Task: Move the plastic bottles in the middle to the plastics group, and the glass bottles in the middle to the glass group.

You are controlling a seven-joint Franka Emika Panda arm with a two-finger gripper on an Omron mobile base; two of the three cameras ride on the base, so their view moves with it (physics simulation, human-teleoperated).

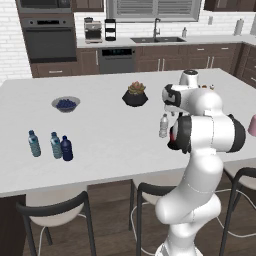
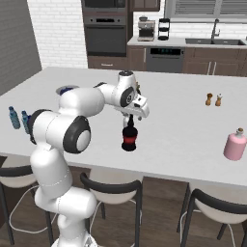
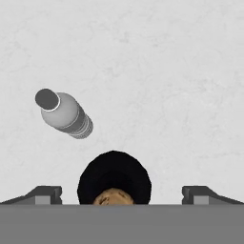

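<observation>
A large white island counter (image 1: 115, 135) is seen carrying every object, all of them standing upright with their long axes vertical. Toward its right end one pale pink vessel (image 2: 235, 145) with a small stopper is set near the front edge. In the middle one squat dark red bottle (image 2: 129, 138) with a black top and base is placed directly beneath the gripper (image 2: 129, 121); from the hand view its round black top (image 3: 114, 178) is seen from above between the two widely spread fingertips (image 3: 45, 194), which are held apart from it on either side, nothing being pinched. Just beside the red bottle one slim clear greyish-white bottle (image 1: 163, 125) with a dark grey cap is placed, its cap end turned up toward the hand camera (image 3: 64, 113). At the left end three small bottles are gathered: two translucent teal-blue bottles (image 1: 34, 143) with blue caps, alike in size, and one dark navy bottle (image 1: 66, 148) set just beside the right-hand teal one. Farther back, one dark hexagonal planter (image 1: 135, 94) holding a succulent and one bowl (image 1: 65, 104) of dark blue fruit are seen. Two small brown shakers (image 2: 213, 100) are stood side by side at the far right.
</observation>
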